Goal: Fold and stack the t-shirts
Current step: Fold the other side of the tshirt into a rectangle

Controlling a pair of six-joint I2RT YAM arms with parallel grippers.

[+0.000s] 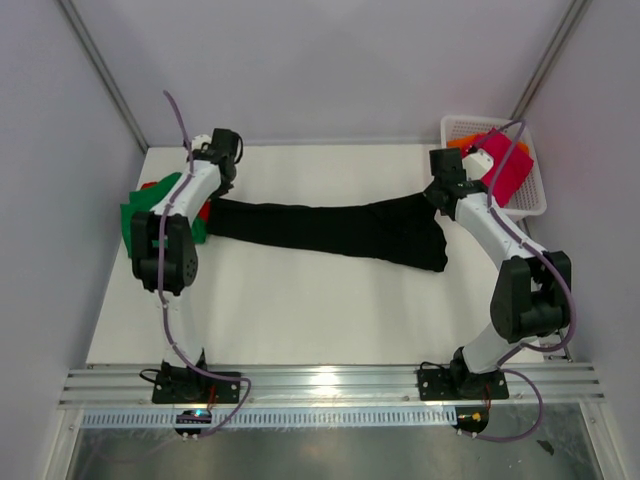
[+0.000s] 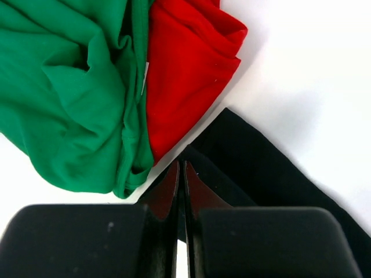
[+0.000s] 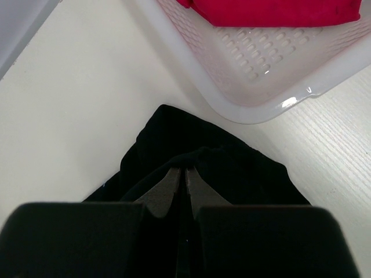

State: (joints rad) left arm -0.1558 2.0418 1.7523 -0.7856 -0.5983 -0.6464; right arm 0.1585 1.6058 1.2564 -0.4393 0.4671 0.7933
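The left end effector (image 2: 180, 168) and the right end effector (image 3: 181, 172) are each pinched shut on one end of the black t-shirt (image 1: 330, 230), holding it stretched across the bench (image 1: 300, 310) from near its left edge toward its right, probably to flatten it for folding.

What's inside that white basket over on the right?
In the white lattice basket lies a magenta-pink t-shirt, with a bit of an orange t-shirt showing behind it. Whether anything lies under them cannot be seen, because the cloth covers the bottom there.
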